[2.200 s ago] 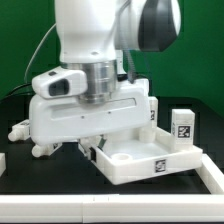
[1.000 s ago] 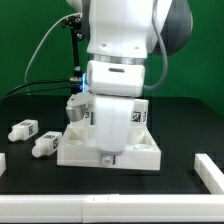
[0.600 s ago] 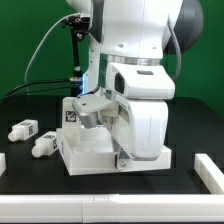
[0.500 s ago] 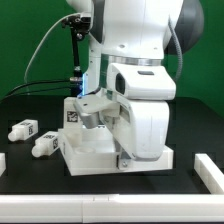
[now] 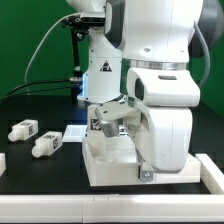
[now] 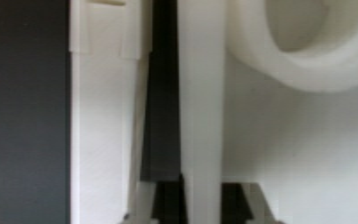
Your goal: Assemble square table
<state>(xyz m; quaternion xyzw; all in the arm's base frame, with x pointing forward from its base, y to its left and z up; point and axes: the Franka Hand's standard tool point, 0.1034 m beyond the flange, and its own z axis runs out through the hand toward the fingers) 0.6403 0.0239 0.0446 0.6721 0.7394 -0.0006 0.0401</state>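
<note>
The square table's white slab (image 5: 108, 162) lies on the black table, just left of my arm's big white body in the exterior view. My gripper (image 5: 146, 173) reaches down at the middle of the slab's near side and is shut on its raised rim. In the wrist view the rim wall (image 6: 197, 110) stands upright between my dark fingers (image 6: 165, 200), and a round socket (image 6: 309, 40) of the slab shows beside it. A tagged white part (image 5: 107, 121) stands at the slab's far side. Two loose legs (image 5: 25, 129) (image 5: 45, 145) lie at the exterior view's left.
White border bars run along the front (image 5: 60, 208) and stand at the exterior view's right (image 5: 212, 170) and left edge (image 5: 2, 160). A small flat white piece (image 5: 72, 131) lies behind the legs. A dark stand with cables (image 5: 75, 45) rises at the back.
My gripper has carried the slab toward the exterior view's right, still shut on its rim. The two loose legs have stayed where they were.
</note>
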